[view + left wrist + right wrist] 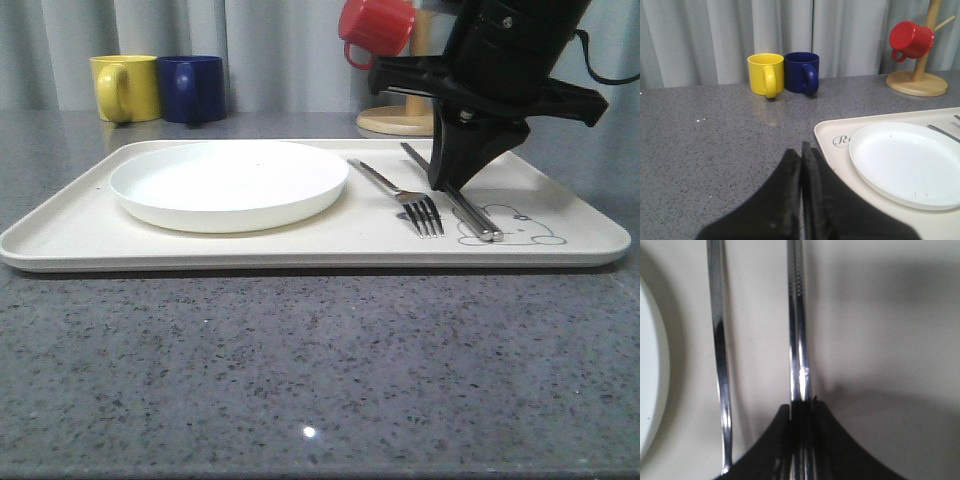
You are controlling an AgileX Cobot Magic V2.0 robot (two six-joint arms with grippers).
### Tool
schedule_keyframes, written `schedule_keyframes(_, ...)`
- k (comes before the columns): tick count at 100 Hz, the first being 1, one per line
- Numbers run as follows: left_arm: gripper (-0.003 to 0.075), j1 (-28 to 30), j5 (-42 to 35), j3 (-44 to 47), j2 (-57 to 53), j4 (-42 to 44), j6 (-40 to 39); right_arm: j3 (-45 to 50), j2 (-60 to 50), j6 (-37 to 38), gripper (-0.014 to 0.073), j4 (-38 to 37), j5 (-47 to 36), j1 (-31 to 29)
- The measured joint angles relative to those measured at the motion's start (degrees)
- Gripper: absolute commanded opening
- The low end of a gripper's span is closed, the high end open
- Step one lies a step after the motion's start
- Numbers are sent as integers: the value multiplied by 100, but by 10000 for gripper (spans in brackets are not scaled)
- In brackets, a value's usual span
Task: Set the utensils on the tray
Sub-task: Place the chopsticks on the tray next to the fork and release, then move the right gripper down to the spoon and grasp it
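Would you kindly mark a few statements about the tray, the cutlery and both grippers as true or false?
1. The fork lies on the tray. True.
2. The right gripper is closed around the chopsticks. True.
3. The white plate sits on the bare counter. False: it rests on the tray.
4. The left gripper holds a spoon. False: its jaws are shut on nothing.
5. The red mug hangs on the wooden stand. True.

White plate point(229, 184) sits on the left, nothing on it. Yellow mug point(125, 87) and blue mug point(193, 88) are touching at the back, and a red mug point(376, 26) hangs on a wooden stand point(400, 119).
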Motion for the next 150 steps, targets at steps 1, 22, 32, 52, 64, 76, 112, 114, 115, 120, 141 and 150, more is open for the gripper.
schedule_keyframes(1, -19, 0, 0, 0, 0, 0, 0, 0, -1, 0, 207, 0, 5, 0)
schedule_keyframes(22, -19, 0, 0, 0, 0, 0, 0, -9, 60, 0, 343, 0, 13, 12)
schedule_keyframes(32, -19, 0, 0, 0, 0, 0, 0, -12, 60, 0, 343, 0, 13, 12)
schedule_keyframes(52, -19, 0, 0, 0, 0, 0, 0, -12, -281, 0, 343, -356, 89, 12)
schedule_keyframes(64, -19, 0, 0, 0, 0, 0, 0, -12, -714, 0, 343, -627, 296, -162)
schedule_keyframes(76, -19, 0, 0, 0, 0, 0, 0, -22, -1056, -37, 343, -889, 672, -625)
schedule_keyframes(112, -19, 0, 0, 0, 0, -11, 0, -22, -1238, -890, 343, -1004, 1466, -2450)
schedule_keyframes(114, -19, 0, 0, 0, 0, -11, 0, -22, -1238, -941, 343, -1004, 1467, -2539)
schedule_keyframes(115, -19, 0, 0, 0, 0, -11, 0, -22, -1238, -955, 343, -1004, 1467, -2597)
schedule_keyframes(120, -19, 0, 0, 0, 0, -11, 0, -22, -1238, -1057, 343, -979, 1491, -2783)
schedule_keyframes(141, -19, 0, 0, 0, 0, -11, 0, -22, -1000, -1623, 343, -586, 1569, -3361)
schedule_keyframes(150, -19, 0, 0, 0, 0, -11, 0, -22, -794, -1805, 343, -446, 1569, -3483)
